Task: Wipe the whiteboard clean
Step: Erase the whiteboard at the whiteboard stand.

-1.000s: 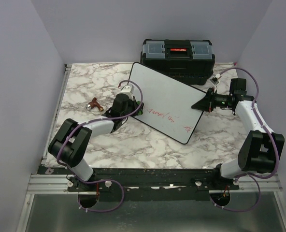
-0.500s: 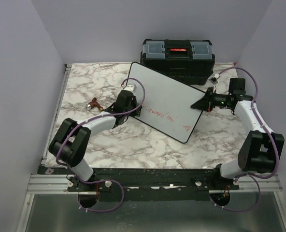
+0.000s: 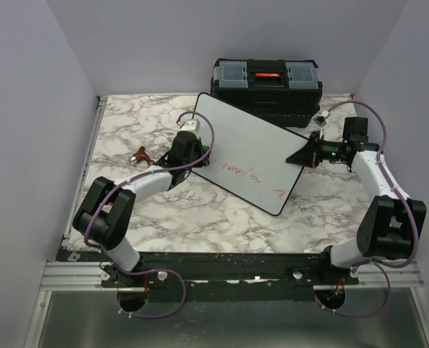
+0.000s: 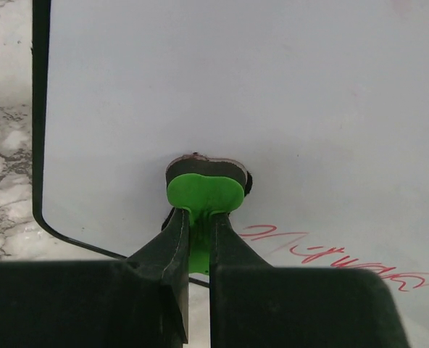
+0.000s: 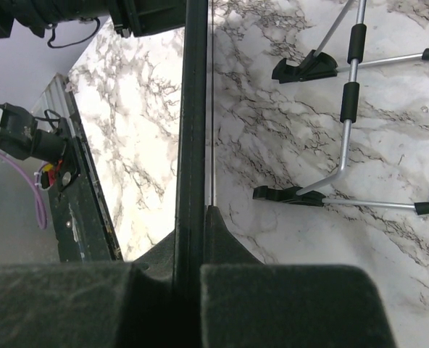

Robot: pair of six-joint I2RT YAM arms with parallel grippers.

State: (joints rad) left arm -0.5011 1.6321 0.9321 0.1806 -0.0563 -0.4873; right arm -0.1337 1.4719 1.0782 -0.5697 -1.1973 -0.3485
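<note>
Now, with the right gripper point(image 5: 193, 221) clamped on the edge of the whiteboard point(image 3: 247, 148) resting askew on the table point(image 3: 200, 217), the left gripper point(image 4: 198, 228) pinches a green eraser point(image 4: 203, 190) against it, so wiping seems underway, and next the eraser must sweep across the red writing point(image 4: 330, 257).

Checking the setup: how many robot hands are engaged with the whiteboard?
2. The left hand presses a green eraser on the whiteboard; the right hand clamps its right edge.
</note>
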